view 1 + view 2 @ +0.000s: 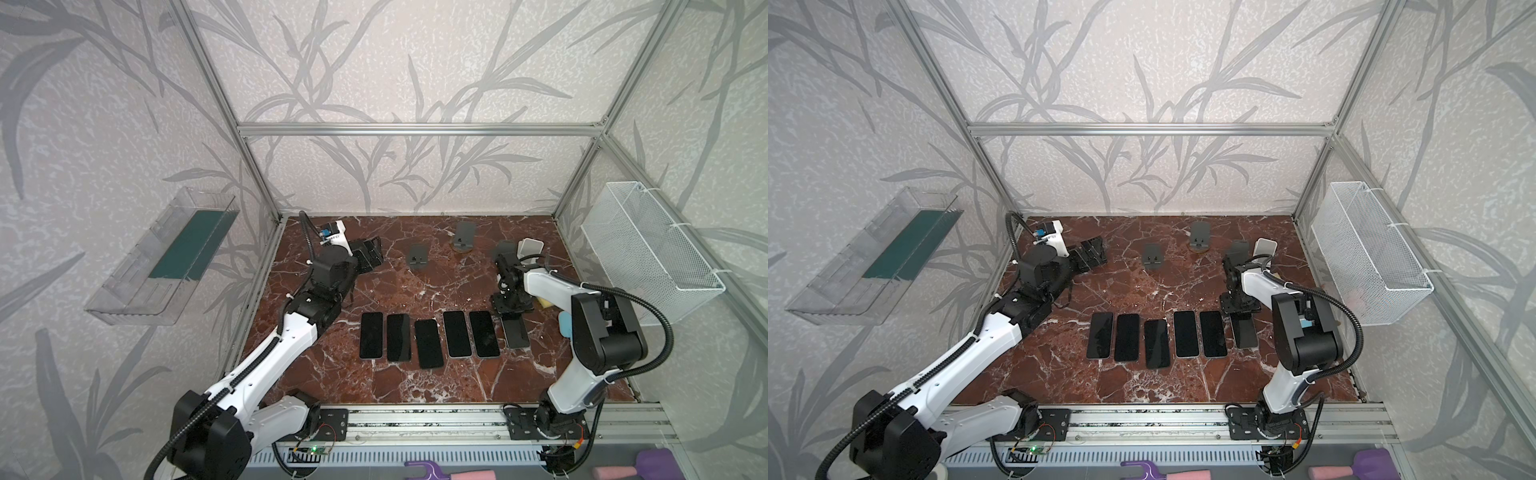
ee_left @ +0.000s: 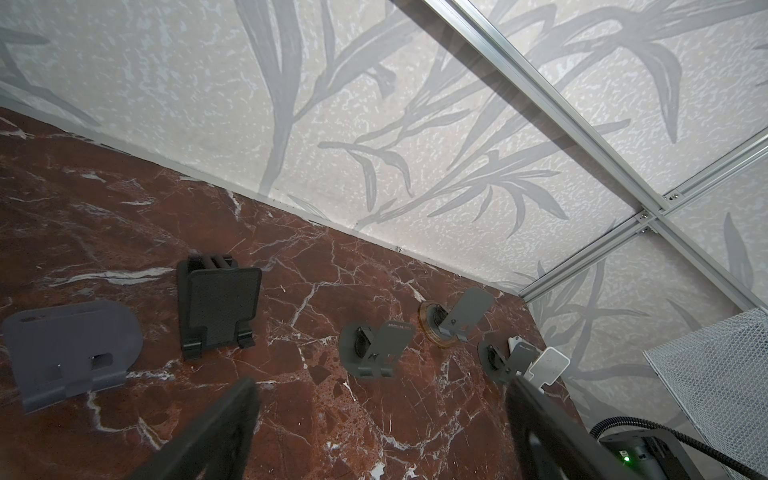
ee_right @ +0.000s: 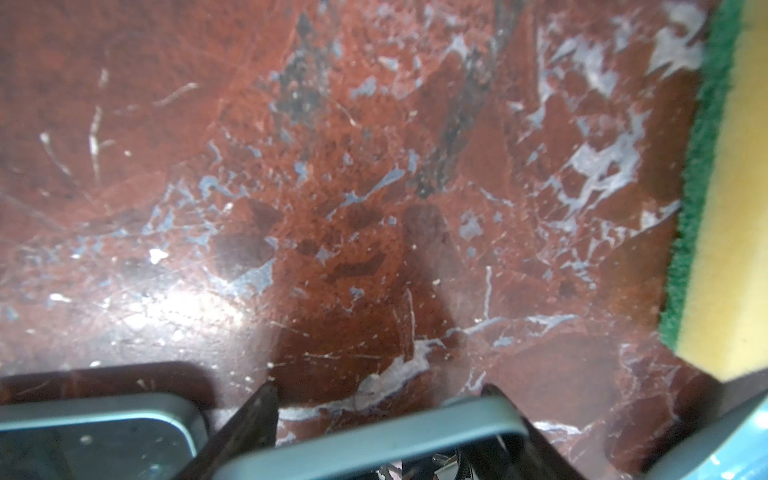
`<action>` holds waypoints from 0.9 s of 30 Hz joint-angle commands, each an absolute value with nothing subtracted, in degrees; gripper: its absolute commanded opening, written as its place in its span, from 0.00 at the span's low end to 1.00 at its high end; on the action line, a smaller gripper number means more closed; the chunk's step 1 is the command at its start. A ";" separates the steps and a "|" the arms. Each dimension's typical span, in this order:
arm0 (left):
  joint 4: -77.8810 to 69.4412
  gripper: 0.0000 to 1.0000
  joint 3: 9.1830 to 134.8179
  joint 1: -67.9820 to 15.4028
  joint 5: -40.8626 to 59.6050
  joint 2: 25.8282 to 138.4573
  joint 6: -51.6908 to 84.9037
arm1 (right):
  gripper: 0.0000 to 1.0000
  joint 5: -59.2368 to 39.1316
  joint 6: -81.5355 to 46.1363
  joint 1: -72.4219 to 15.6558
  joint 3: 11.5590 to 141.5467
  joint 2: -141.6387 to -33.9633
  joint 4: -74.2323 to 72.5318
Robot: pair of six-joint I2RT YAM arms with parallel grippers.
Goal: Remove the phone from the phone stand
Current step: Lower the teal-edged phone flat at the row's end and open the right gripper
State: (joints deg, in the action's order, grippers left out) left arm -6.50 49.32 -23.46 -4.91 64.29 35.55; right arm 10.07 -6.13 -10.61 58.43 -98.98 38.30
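Because the phone [image 3: 374,436] looks a stiff, slick, breakable slab, the right hand [image 3: 380,388] seems closed across its side edges, holding it low beside the row of phones [image 1: 428,336] on the worktop [image 1: 415,386], while the left hand [image 2: 382,380] hangs wide open, empty.

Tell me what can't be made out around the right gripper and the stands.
- Right gripper on the phone: whether it grips is unclear; its body covers the contact in both top views, the right wrist view's bottom edge cuts it off.
- White stand: base hidden by the right arm in both top views, by a left finger in the left wrist view.
- Blue object: mostly under the right arm in a top view; unidentifiable.
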 commanded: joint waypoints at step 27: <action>-7.87 0.93 48.49 -23.25 -6.81 59.94 33.31 | 0.77 9.41 -7.17 -11.69 59.38 -103.52 46.17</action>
State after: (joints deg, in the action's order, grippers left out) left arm -7.01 48.95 -23.49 -6.57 60.31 33.93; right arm 10.46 -7.86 -11.46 61.54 -101.54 42.81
